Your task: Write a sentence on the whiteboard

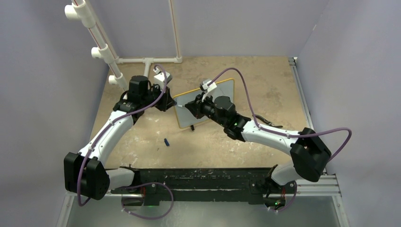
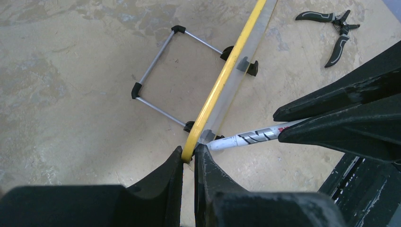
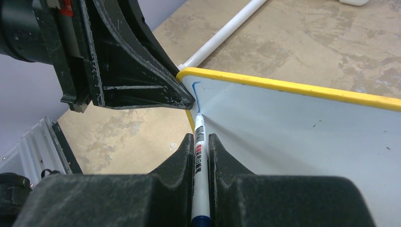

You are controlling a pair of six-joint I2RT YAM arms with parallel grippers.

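Left gripper (image 2: 188, 155): clenched on the whiteboard (image 3: 293, 132) frame; brace it firmly.
Right gripper (image 3: 201, 140): grasping the marker (image 3: 199, 125); press lightly.
Sentence (image 3: 196, 94): one blue stroke; keep letters small.

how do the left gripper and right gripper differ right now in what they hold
The left gripper is clamped on the yellow frame of the whiteboard; the right gripper is clamped on a white marker. The left gripper pinches the board's edge near a corner; the right gripper is off the board, only its marker tip meeting the white face at the end of a short blue stroke. Both are black, two-fingered and shut.
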